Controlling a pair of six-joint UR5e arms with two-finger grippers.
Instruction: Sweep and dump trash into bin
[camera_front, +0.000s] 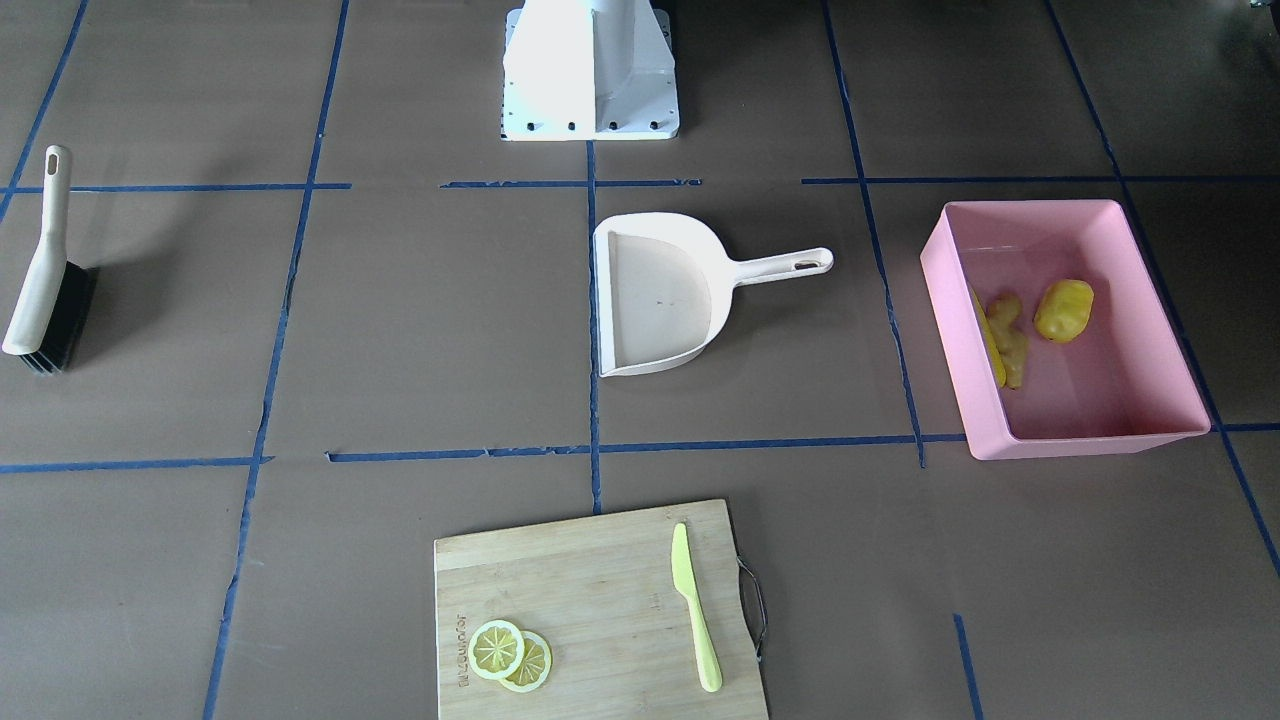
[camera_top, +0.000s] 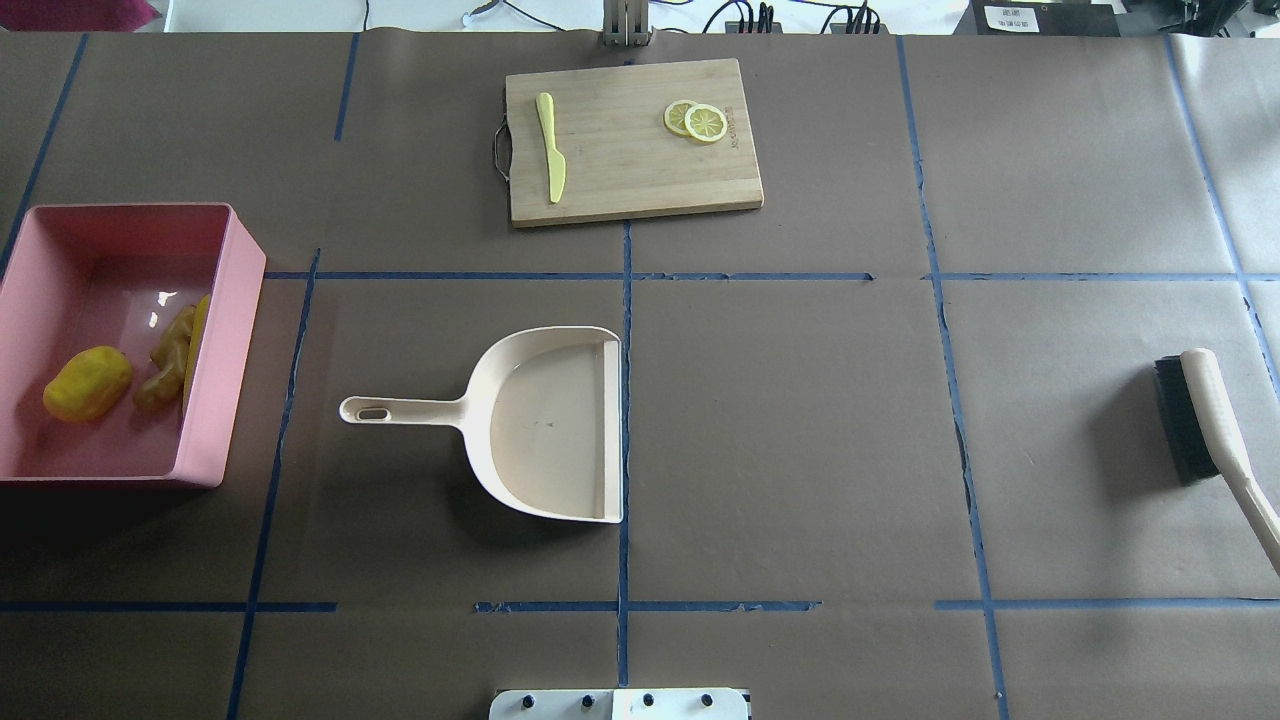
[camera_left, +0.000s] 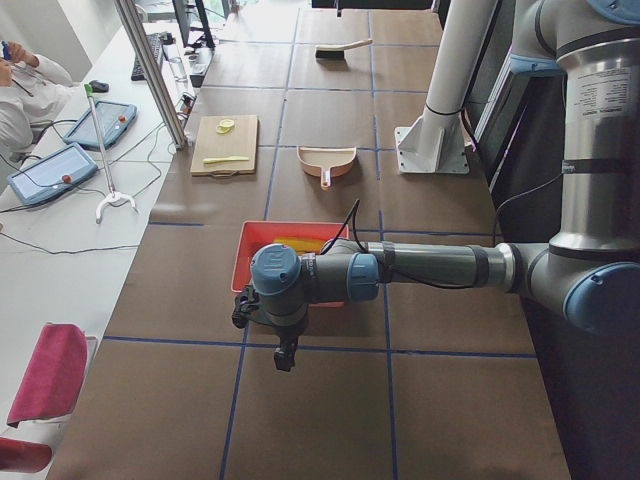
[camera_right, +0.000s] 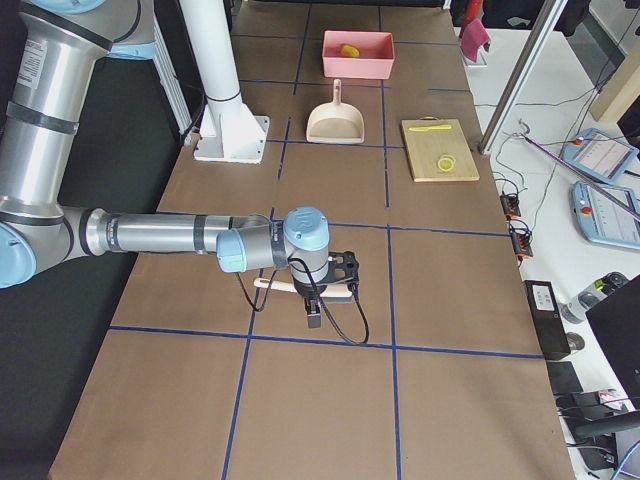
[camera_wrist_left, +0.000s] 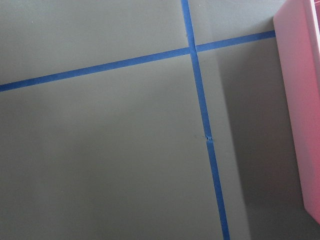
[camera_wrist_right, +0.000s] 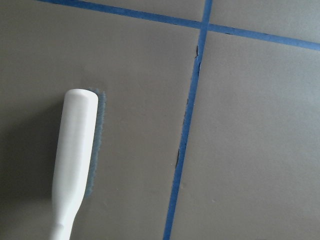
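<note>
Trash (camera_top: 88, 383) lies in the bin (camera_top: 222, 350), dustpan (camera_top: 545, 430) between bin and brush (camera_top: 1195, 420).

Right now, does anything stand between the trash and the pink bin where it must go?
Nothing does. The corn cob, the ginger root and the yellow fruit already lie inside the bin, and the dustpan on the table is empty.
</note>
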